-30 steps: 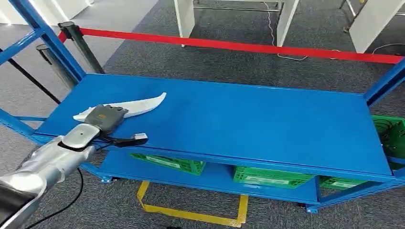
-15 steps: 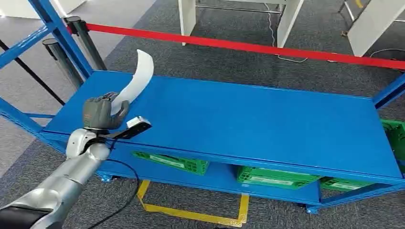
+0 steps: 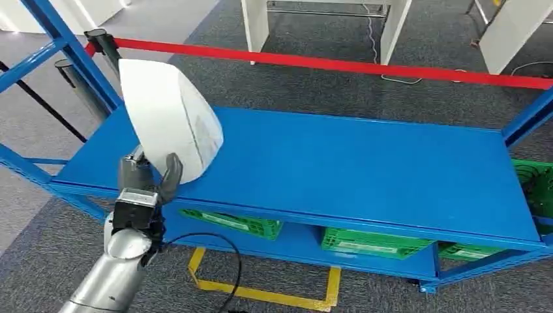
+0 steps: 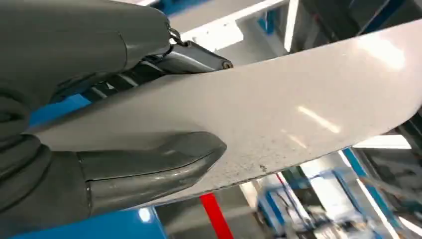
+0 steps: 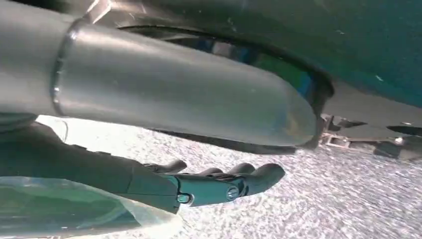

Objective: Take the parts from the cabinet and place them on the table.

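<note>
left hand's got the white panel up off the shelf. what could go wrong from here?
1. The left hand grips the white panel only at its lower edge, with most of it standing above the fingers; it may lever and slip.
2. The panel stands close to the blue upright of the rack, so a swing could clip it.
3. It blocks part of the head view, hiding what lies behind.

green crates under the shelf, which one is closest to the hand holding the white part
The leftmost green crate: it sits just right of the left hand holding the white part; the middle crate and right crate lie farther along.
</note>
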Motion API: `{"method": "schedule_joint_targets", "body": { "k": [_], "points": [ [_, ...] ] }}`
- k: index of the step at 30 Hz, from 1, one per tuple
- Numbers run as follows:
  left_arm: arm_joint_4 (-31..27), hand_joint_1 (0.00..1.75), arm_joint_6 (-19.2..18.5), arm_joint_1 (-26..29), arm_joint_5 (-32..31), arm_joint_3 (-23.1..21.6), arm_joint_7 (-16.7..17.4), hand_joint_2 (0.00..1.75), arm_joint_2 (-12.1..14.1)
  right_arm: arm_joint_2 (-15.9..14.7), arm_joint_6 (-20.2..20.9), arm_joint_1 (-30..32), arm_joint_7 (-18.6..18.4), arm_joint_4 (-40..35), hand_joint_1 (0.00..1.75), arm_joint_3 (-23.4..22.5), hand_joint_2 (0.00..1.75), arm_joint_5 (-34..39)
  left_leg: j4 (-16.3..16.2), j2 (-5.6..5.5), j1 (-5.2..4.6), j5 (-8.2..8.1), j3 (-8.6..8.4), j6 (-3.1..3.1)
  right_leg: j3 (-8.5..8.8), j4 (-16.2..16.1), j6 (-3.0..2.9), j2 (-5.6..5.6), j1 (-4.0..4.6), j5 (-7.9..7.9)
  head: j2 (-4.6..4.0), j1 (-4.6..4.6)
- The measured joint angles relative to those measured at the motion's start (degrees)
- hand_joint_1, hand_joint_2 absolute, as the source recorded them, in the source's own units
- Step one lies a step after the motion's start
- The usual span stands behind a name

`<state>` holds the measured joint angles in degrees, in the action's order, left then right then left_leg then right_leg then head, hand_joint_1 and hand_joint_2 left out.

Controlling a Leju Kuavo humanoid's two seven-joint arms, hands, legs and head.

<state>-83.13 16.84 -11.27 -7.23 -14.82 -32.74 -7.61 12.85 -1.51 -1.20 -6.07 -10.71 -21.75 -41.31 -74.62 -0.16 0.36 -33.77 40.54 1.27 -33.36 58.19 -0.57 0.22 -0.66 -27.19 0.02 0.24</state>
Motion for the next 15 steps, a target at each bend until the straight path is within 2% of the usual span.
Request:
{"method": "schedule_joint_targets", "body": {
  "k": [1, 2, 3, 4, 7, 8, 9, 10, 11, 12, 13, 14, 15],
  "points": [
    [-0.9, 1.75, -2.2, 0.5, 1.7, -1.4, 0.0, 1.75, -0.4, 0.0, 0.5, -0.1, 0.1, 0.0, 0.00, -0.7, 0.00, 1.0, 3.6, 0.00, 0.02, 2.14, -2.02, -0.16, 0.00, 0.0, 0.05, 0.00, 0.00, 0.03, 0.00, 0.02],
    [-1.5, 1.75, -3.5, 0.7, 2.7, -2.9, 0.0, 1.75, -0.9, 0.0, 0.8, -0.4, 0.1, 0.0, 0.00, -1.3, 0.00, 1.5, 8.9, 0.00, 0.02, 4.60, -4.90, -0.36, 0.01, 0.1, 0.14, -0.03, 0.00, 0.08, 0.00, 0.02],
    [-1.9, 1.75, -3.9, 0.7, 3.2, -4.2, 0.0, 1.75, -1.2, 0.0, 1.2, -0.7, 0.0, 0.0, 0.00, -1.7, 0.00, 1.9, 13.7, -0.01, 0.04, 6.36, -7.54, -0.57, 0.01, 0.1, 0.31, -0.04, 0.01, 0.14, 0.00, 0.02],
    [-2.3, 1.75, -4.0, 0.7, 3.4, -5.4, 0.0, 1.75, -1.7, 0.0, 1.4, -1.0, -0.1, 0.0, 0.00, -2.1, 0.00, 1.9, 15.9, -0.06, -0.18, 5.84, -8.67, -0.69, -0.28, 0.3, 0.66, -0.02, 0.42, 0.20, 0.00, 0.04],
    [-3.0, 1.75, -4.1, 1.1, 3.9, -7.2, -0.1, 1.75, -2.2, 0.0, 1.6, -1.4, -0.3, 0.0, 0.00, -2.8, 0.00, 2.0, 15.9, -0.06, -0.52, 6.43, -8.08, -1.50, -0.58, 0.1, 1.74, 0.01, 0.08, 0.92, 0.00, 0.11],
    [-3.1, 1.75, -4.1, 1.1, 4.2, -7.6, -0.1, 1.75, -2.2, 0.0, 1.6, -1.3, -0.5, 0.0, 0.00, -3.0, 0.00, 2.0, 16.3, -0.01, -0.48, 6.95, -7.93, -2.10, -0.73, 0.0, 2.20, 0.02, 0.12, 1.20, 0.00, 0.07],
    [-3.3, 1.75, -4.6, 1.0, 4.8, -7.9, -0.1, 1.75, -2.2, -0.1, 1.6, -1.3, -0.7, 0.0, 0.00, -3.2, 0.00, 1.9, 16.8, 0.32, -0.16, 7.67, -7.71, -2.65, -1.34, 0.6, 2.43, 0.07, -0.04, 0.20, 0.00, 0.09],
    [-3.4, 1.75, -5.0, 1.1, 5.3, -8.2, -0.1, 1.75, -2.5, -0.1, 1.5, -1.4, -1.0, 0.0, 0.00, -3.4, 0.00, 1.9, 17.0, 0.29, -0.18, 8.15, -7.28, -3.02, -2.26, 2.1, 2.58, -0.07, 0.02, -2.19, 0.00, 0.29],
    [-3.6, 1.75, -5.9, 1.1, 6.3, -8.5, -0.1, 1.75, -2.6, -0.2, 1.5, -1.5, -1.3, 0.0, 0.00, -3.5, 0.00, 2.0, 17.0, 0.30, -0.15, 8.56, -6.68, -3.42, -3.36, 5.8, 2.62, -0.04, 0.00, -5.42, 0.00, 0.35],
    [-3.6, 1.75, -6.9, 1.2, 7.1, -8.9, -0.1, 1.75, -2.6, -0.5, 1.7, -1.6, -1.9, 0.0, 0.00, -3.6, 0.00, 2.2, 17.0, 0.30, -0.22, 9.00, -6.13, -3.42, -4.61, 10.0, 2.74, -0.05, -0.02, -8.13, 0.00, 0.37],
    [-3.6, 1.75, -8.3, 1.3, 8.0, -9.4, -0.1, 1.75, -2.6, -0.8, 2.2, -2.1, -3.0, 0.0, 0.00, -3.9, 0.00, 3.2, 17.0, 0.33, -0.29, 9.46, -5.50, -3.45, -5.65, 13.9, 2.85, -0.05, -0.02, -10.11, 0.00, 0.26],
    [-3.5, 1.75, -9.8, 1.3, 9.2, -10.1, -0.1, 1.75, -2.7, -1.5, 2.6, -3.0, -4.9, -0.1, 0.00, -4.5, 0.00, 4.3, 16.9, 0.37, -0.32, 9.99, -4.75, -3.42, -6.03, 16.3, 2.97, -0.06, -0.01, -10.84, 0.00, 0.37],
    [-3.3, 1.75, -10.8, 1.2, 9.9, -11.0, -0.1, 1.75, -2.8, -1.8, 2.9, -4.1, -6.4, -0.3, 0.00, -5.3, 0.00, 5.0, 16.9, 0.44, -0.34, 10.55, -4.00, -3.36, -5.12, 16.0, 3.01, -0.07, -0.02, -10.01, 0.00, 0.26]
  ]
}}
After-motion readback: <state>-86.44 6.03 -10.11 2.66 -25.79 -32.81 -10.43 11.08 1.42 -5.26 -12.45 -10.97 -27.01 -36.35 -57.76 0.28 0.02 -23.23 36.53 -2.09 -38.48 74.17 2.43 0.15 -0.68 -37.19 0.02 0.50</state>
